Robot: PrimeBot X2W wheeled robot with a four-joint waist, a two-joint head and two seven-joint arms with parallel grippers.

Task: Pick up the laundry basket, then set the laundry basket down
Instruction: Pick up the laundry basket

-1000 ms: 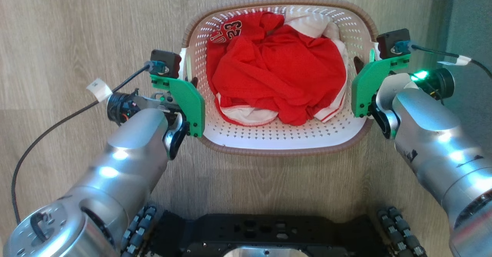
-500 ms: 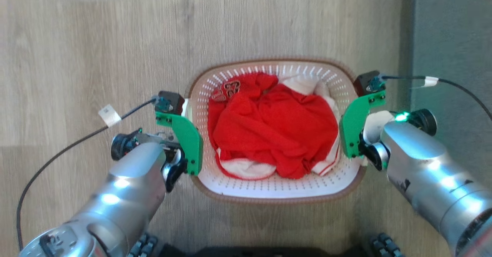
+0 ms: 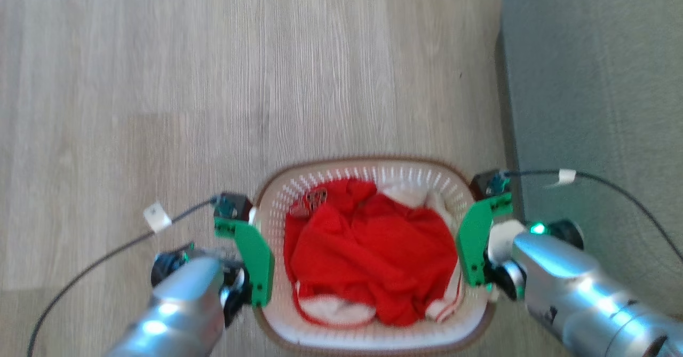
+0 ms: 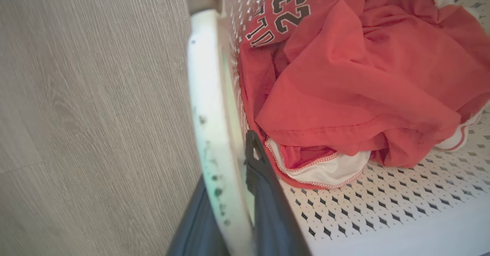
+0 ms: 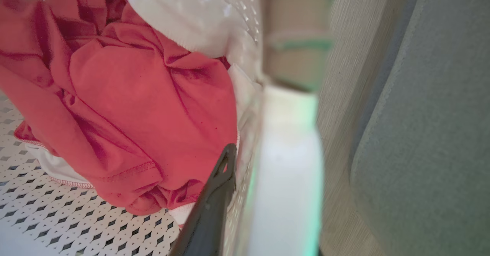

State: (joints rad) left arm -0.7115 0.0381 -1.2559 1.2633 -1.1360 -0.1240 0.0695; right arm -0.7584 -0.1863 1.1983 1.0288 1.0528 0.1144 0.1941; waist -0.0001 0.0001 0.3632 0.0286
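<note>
Between left tool (image 4: 229,179) and right tool (image 5: 264,164), laundry basket (image 3: 368,171)

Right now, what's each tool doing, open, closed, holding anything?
Left tool: closed on the laundry basket, left handle.
Right tool: closed on its right handle.

We see the laundry basket (image 3: 363,160) low in the middle of the head view. It is a rounded rectangle with cream-white walls full of small holes, a brown woven-look rim and a white handle on each short side. It is upright and level, with its long side across the view. A red garment (image 3: 373,255) with white trim, bearing the number 23, fills most of it. The left gripper (image 4: 227,160) has one finger on each side of the left handle. The right gripper (image 5: 264,160) holds the right handle, though we see only its inner finger. We cannot tell whether the bottom touches the wooden floor (image 3: 213,79).
</note>
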